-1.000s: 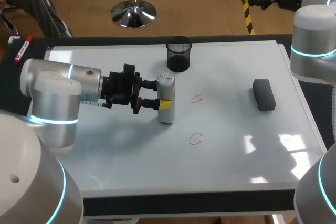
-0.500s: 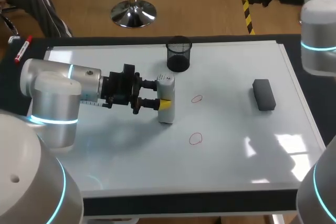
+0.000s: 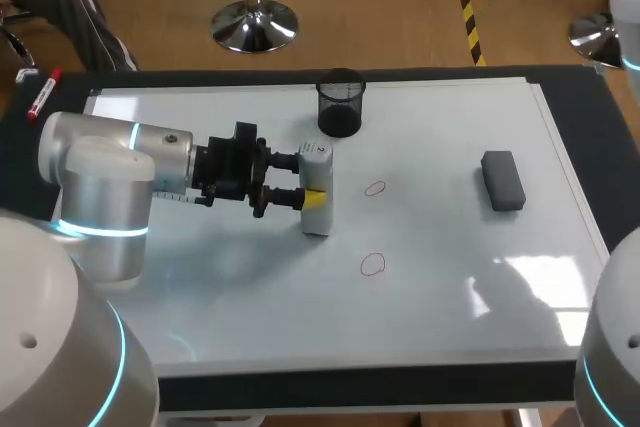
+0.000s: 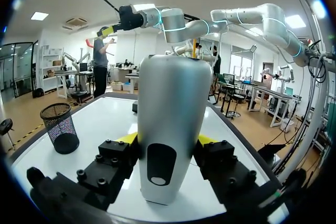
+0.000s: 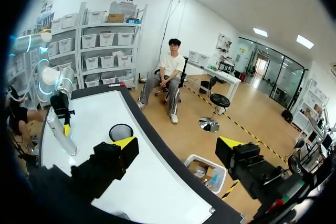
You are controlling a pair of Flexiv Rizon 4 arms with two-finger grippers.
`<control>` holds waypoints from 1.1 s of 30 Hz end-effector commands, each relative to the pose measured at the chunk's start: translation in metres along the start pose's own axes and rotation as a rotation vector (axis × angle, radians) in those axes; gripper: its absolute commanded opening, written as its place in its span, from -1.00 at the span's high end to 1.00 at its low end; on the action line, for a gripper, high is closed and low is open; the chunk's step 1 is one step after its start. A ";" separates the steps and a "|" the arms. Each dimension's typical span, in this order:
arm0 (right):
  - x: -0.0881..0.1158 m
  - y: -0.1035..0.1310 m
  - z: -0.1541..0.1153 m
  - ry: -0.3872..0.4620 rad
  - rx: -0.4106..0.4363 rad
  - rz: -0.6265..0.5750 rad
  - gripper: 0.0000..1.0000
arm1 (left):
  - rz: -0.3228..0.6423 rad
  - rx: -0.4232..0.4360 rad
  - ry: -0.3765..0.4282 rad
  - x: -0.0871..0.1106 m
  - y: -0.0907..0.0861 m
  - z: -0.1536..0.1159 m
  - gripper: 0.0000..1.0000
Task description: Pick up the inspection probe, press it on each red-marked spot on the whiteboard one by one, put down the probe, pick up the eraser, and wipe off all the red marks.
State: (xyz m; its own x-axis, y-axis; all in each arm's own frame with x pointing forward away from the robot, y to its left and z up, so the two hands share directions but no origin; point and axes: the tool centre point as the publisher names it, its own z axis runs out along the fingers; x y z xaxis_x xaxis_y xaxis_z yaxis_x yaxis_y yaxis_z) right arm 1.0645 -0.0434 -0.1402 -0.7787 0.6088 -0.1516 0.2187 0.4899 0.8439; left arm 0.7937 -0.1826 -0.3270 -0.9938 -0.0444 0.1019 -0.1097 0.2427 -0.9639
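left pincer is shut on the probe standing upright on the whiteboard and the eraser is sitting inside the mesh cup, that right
Not quite. The eraser is not inside the mesh cup. It lies flat on the whiteboard, well apart from the cup, as the head view shows. The rest holds: the left pincer is shut on the probe, which stands upright on the whiteboard.

On the whiteboard (image 3: pixel 200 287), the probe (image 3: pixel 317 209) stands left of the marks (image 3: pixel 374 188), eraser (image 3: pixel 502 180) far right.

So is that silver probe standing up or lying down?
Upright: the probe stands on end, the left jaws gripping its sides.
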 end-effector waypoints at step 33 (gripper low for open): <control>0.052 0.001 -0.067 -0.416 0.700 0.165 -1.00 | 0.000 0.003 -0.004 0.003 0.019 0.005 1.00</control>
State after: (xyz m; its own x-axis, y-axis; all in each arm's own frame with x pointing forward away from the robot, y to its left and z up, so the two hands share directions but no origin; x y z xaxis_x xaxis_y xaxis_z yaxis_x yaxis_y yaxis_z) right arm 0.9941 -0.0553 -0.1206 -0.5139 0.8149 -0.2681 0.5837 0.5611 0.5869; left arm 0.7936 -0.1826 -0.3272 -0.9938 -0.0444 0.1020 -0.1097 0.2428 -0.9639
